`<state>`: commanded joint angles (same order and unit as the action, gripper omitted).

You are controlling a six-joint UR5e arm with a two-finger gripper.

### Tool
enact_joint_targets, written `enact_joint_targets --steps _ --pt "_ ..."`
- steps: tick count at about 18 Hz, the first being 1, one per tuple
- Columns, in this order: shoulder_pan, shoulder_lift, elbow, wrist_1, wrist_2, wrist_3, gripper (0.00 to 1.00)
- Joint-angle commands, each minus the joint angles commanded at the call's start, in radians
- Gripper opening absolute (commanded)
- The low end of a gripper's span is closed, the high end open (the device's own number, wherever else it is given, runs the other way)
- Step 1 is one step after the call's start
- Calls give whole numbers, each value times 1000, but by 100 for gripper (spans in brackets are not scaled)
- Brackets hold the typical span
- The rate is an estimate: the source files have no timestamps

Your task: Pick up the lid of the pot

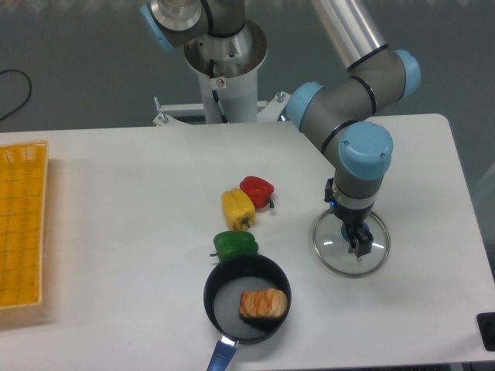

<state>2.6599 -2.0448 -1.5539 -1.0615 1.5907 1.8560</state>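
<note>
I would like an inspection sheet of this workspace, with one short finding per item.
Surface: white table.
Job's things: pot lid, lying flat, blue knob upward.
Clutter: red pepper, yellow pepper, green pepper; black pan with blue handle, an orange-brown item inside.
Hand: over the lid; open.
Cables: black cable, upper left, beyond the table.
Surroundings: yellow crate, left edge; dark floor.
</note>
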Motion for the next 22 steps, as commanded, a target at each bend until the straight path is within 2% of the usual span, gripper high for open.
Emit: enact_joint_targets --steps 16,22 --pt "24 -38 2 0 0 63 99" --pt "69 -64 -2 3 -46 158 99"
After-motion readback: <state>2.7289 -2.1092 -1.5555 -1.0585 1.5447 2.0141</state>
